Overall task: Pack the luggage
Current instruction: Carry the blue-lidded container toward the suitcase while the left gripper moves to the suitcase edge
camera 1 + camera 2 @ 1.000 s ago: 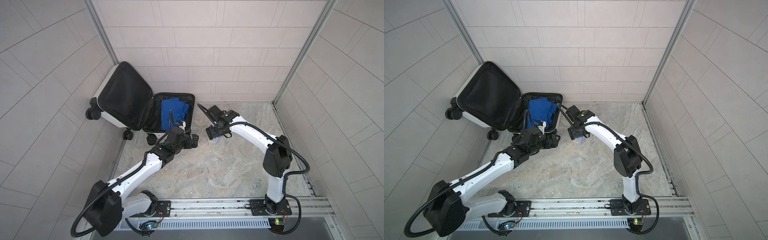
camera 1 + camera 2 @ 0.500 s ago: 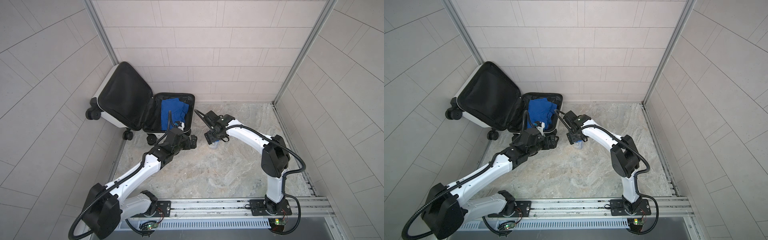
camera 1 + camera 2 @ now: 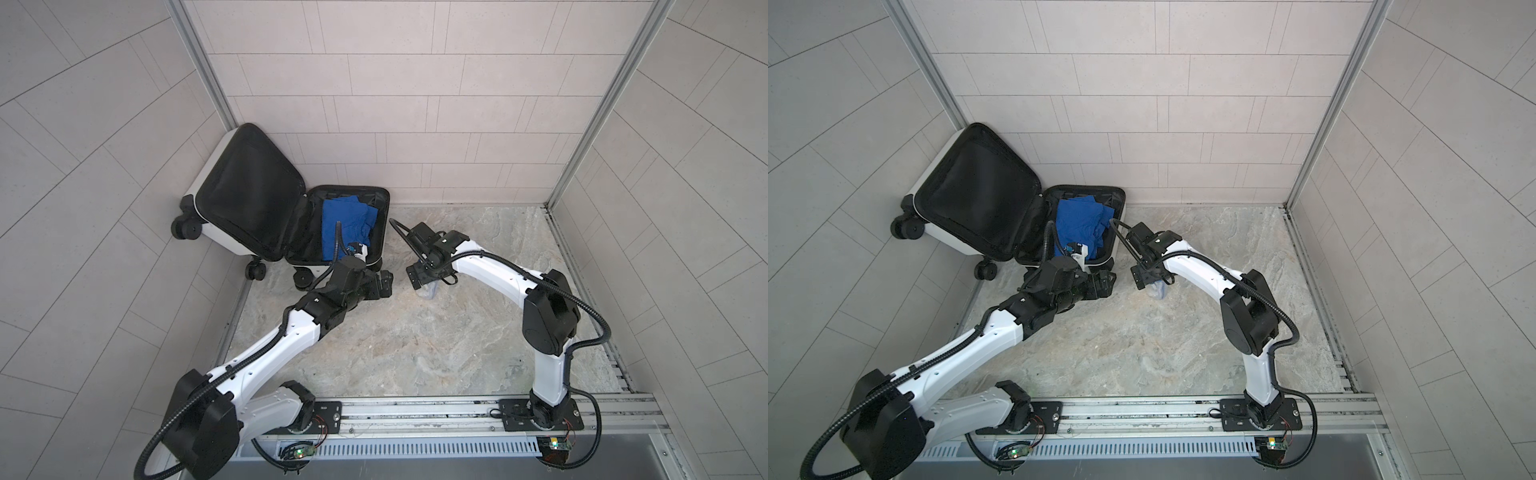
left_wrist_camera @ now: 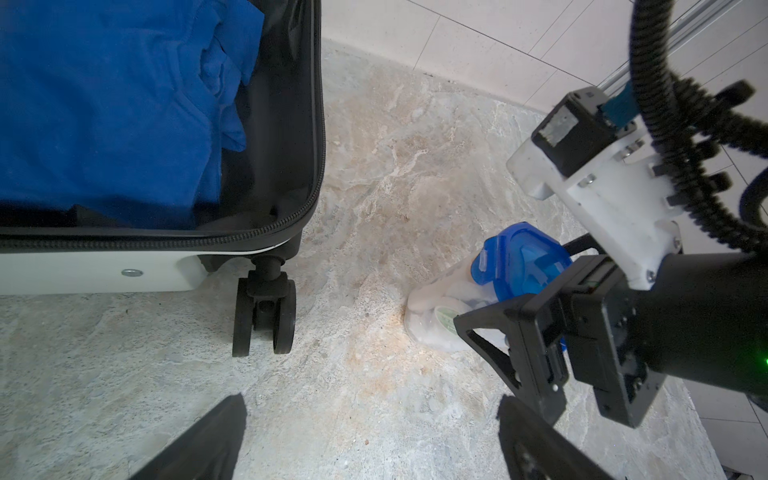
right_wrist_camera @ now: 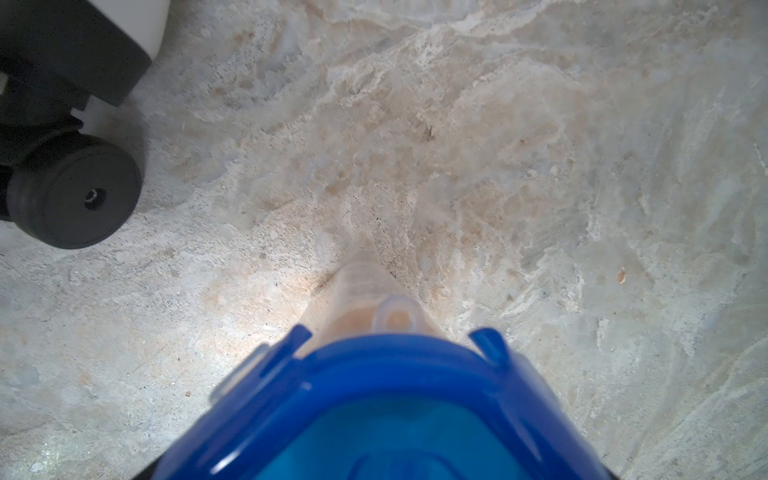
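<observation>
In both top views the right gripper (image 3: 426, 283) is covering most of the clear blue-lidded container (image 3: 431, 294), and whether its jaws are pressing it is not showing. In the right wrist view the blue lid (image 5: 386, 415) is looking blurred and running off the frame's edge. The left wrist view is cropping the luggage (image 4: 83, 270).

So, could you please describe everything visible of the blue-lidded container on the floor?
The container is a tall, clear plastic tub with a blue clip-on lid, shut, something pale inside. It stands upright on the stone floor, near a wheel of the luggage but apart from it. The right pincer straddles the lid; contact cannot be told.
</observation>
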